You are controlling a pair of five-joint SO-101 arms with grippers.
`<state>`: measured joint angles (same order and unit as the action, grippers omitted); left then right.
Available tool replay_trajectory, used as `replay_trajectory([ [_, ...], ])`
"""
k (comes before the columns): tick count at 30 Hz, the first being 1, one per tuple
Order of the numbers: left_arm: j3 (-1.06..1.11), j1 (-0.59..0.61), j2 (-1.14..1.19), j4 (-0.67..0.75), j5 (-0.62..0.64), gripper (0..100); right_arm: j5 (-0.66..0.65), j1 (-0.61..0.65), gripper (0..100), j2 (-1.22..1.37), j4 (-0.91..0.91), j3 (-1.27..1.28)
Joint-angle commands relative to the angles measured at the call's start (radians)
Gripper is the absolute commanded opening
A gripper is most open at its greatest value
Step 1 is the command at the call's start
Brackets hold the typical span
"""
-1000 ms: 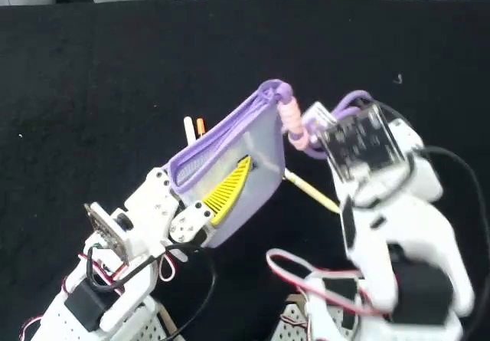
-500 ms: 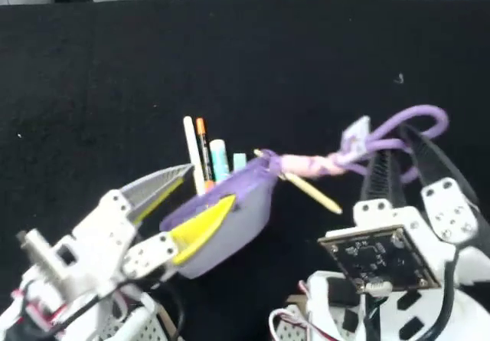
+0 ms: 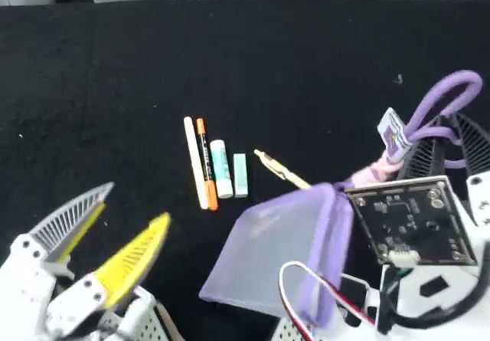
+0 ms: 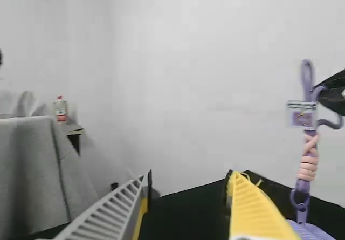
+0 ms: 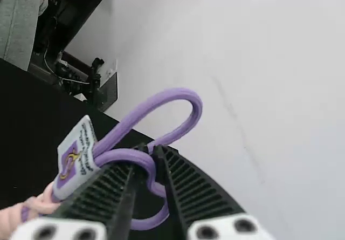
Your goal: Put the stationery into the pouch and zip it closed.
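Observation:
The translucent purple pouch (image 3: 279, 253) hangs by its purple cord loop (image 3: 444, 103), its lower end near the table's front edge. My right gripper (image 3: 448, 138) is shut on that loop (image 5: 161, 108), beside a white tag (image 5: 75, 153) and a pink coil (image 3: 367, 176). My left gripper (image 3: 138, 203) stands open at the front left, holding nothing, well clear of the pouch; its grey and yellow fingers (image 4: 250, 207) gape wide. On the table lie a white pen (image 3: 195, 161), an orange pen (image 3: 205, 161), a glue stick (image 3: 221, 168), a teal eraser (image 3: 240, 175) and a yellow pencil (image 3: 282, 171).
The black table (image 3: 115, 65) runs to a far edge with grey cloth behind it. A red and white cable (image 3: 295, 291) loops at the front in front of the pouch. Both arm bases crowd the front edge.
My left gripper let go of the pouch, opened and drew back to the front left. My right gripper pulled the cord up and rightward, swinging the pouch off the stationery toward the front right.

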<state>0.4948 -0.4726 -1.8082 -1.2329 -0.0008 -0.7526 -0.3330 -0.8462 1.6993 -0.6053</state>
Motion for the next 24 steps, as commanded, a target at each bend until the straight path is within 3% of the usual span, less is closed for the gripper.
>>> replay_trajectory([
  [1,0.056,0.194,0.17,0.061,-0.006,23,0.003,-0.017,1.1,0.131,0.041,-0.182],
  [5,0.147,0.378,0.391,0.207,0.017,23,0.037,-0.017,1.1,0.249,0.041,-0.318],
  [9,0.219,0.456,0.589,0.331,0.078,23,0.044,-0.017,1.1,0.354,0.025,-0.423],
  [17,0.371,0.44,0.884,0.601,0.078,23,0.046,-0.017,1.1,0.545,-0.055,-0.446],
  [24,0.418,0.363,1.054,0.713,0.072,24,0.046,-0.017,1.1,0.561,0.058,-0.455],
])
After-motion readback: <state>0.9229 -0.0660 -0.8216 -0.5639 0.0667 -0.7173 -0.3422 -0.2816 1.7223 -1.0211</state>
